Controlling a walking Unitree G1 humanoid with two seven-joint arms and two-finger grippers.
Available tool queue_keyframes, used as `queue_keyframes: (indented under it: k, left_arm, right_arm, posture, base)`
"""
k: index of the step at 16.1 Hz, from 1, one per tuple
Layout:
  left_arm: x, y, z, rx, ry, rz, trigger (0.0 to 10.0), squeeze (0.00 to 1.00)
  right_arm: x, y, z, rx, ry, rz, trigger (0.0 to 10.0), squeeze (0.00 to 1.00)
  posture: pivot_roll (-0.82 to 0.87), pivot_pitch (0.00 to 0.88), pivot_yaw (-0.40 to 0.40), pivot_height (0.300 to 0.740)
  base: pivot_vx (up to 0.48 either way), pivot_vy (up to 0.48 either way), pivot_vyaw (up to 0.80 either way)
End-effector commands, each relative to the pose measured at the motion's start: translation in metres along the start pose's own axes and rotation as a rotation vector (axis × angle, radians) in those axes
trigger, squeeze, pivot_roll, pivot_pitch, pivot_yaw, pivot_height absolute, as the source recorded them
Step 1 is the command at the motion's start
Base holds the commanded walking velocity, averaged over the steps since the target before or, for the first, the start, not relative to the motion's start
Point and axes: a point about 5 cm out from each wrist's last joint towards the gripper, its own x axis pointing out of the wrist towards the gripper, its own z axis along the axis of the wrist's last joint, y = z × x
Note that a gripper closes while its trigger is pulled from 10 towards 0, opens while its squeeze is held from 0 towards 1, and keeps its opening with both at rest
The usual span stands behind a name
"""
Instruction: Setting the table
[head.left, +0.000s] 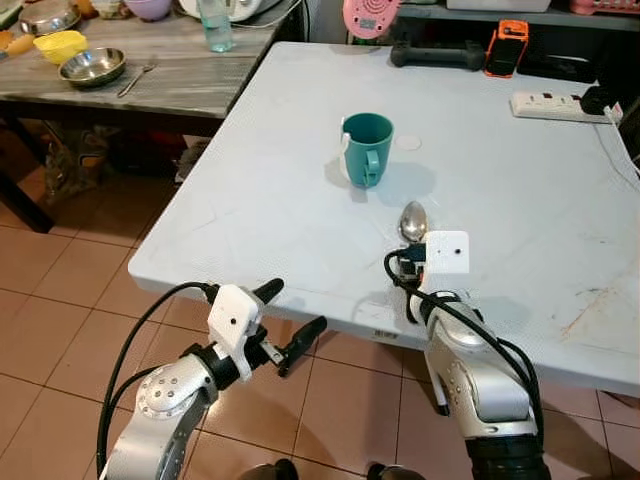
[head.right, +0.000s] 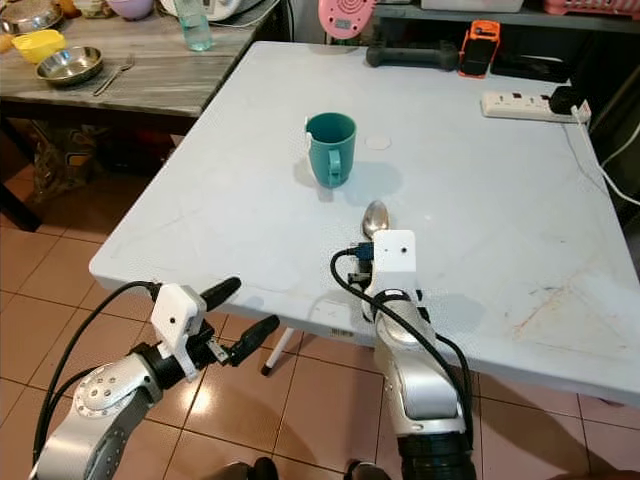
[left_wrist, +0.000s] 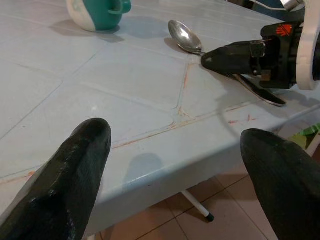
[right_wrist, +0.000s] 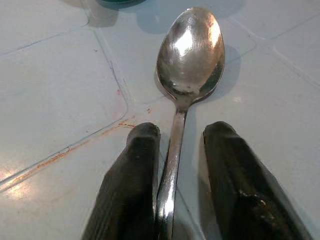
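Spoon (head.left: 412, 221), metal, lies flat on a pale grey bench (head.left: 520, 190), bowl pointing away from the robot toward a teal mug (head.left: 367, 148) that stands upright a little farther back and slightly left. The spoon's bowl is near the mug but not touching it. The right claw (right_wrist: 175, 170) is low over the bench near its front edge, its two black fingers (right_wrist: 130, 180) set on either side of the spoon's handle; a narrow gap shows beside the handle on the right finger's side, so the grip looks loose or barely closed, and I cannot tell if it is truly clamped. The left claw (head.left: 290, 318) hovers off the near left edge of the bench, above the tiled floor (head.left: 60, 300), with its fingers spread well apart and nothing between them. At the far right of the bench lies a white power strip (head.left: 545, 104), and at the far edge a black dumbbell (head.left: 437, 54) and an orange device (head.left: 507, 46). To the far left stands a wooden bench (head.left: 170, 75) carrying a steel bowl (head.left: 92, 67), a yellow bowl (head.left: 60, 45) and a fork (head.left: 137, 78).
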Motion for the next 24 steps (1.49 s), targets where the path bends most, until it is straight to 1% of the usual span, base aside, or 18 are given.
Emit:
queue_keyframes:
  k: [1,2,14,17,18,20,21,22,23,24]
  left_arm:
    - [-0.002,-0.001,-0.001,0.006,0.012,-0.009,10.0,0.00]
    - [-0.002,-0.001,-0.001,0.006,0.010,-0.012,10.0,0.00]
    - [0.000,0.000,-0.003,0.002,0.012,-0.023,10.0,0.00]
    - [0.000,0.002,-0.003,0.010,0.012,-0.027,10.0,0.00]
    - [0.000,0.003,-0.002,0.012,0.010,-0.022,10.0,0.00]
    - [0.001,0.009,0.002,0.020,-0.014,0.022,10.0,0.00]
    - [0.003,0.013,0.006,0.020,-0.030,0.053,10.0,0.00]
    - [0.006,0.020,0.009,0.030,-0.052,0.122,10.0,0.00]
    - [0.007,0.025,0.010,0.028,-0.063,0.188,10.0,0.00]
    - [0.007,0.031,0.009,0.019,-0.069,0.279,10.0,0.00]
  right_arm:
    - [-0.003,0.003,-0.026,0.009,0.124,0.023,0.0,0.00]
    - [-0.004,0.000,-0.028,0.007,0.132,0.016,0.0,0.00]
    - [-0.003,-0.002,-0.033,0.016,0.168,0.008,0.0,0.00]
    - [-0.002,-0.004,-0.030,0.016,0.150,0.002,0.0,0.00]
    - [-0.001,-0.005,-0.026,0.020,0.126,-0.004,0.0,0.00]
    - [-0.001,-0.009,-0.012,0.055,0.042,-0.015,0.0,0.00]
    - [-0.001,-0.014,-0.006,0.011,0.009,-0.049,0.0,0.00]
    - [-0.001,-0.015,0.004,-0.010,-0.052,-0.045,0.0,0.00]
    - [-0.001,-0.015,0.008,-0.006,-0.061,-0.049,0.0,0.00]
    - [-0.002,-0.012,0.023,-0.029,-0.119,-0.036,0.0,0.00]
  posture:
    - [-0.06,0.163,0.074,0.740]
    - [-0.06,0.163,0.074,0.740]
    - [-0.06,0.160,0.075,0.740]
    - [-0.07,0.155,0.075,0.740]
    - [-0.07,0.155,0.075,0.740]
    - [-0.07,0.150,0.075,0.740]
    - [-0.07,0.150,0.075,0.740]
    - [-0.07,0.148,0.073,0.740]
    - [-0.06,0.145,0.073,0.740]
    - [-0.06,0.143,0.074,0.740]
  base:
    - [0.000,0.000,0.00]
    - [0.000,0.000,0.00]
    - [0.000,0.000,0.00]
    - [0.000,0.000,0.00]
    - [0.000,0.000,0.00]
    - [0.000,0.000,0.00]
    - [0.000,0.000,0.00]
    - [0.000,0.000,0.00]
    - [0.000,0.000,0.00]
    - [0.000,0.000,0.00]
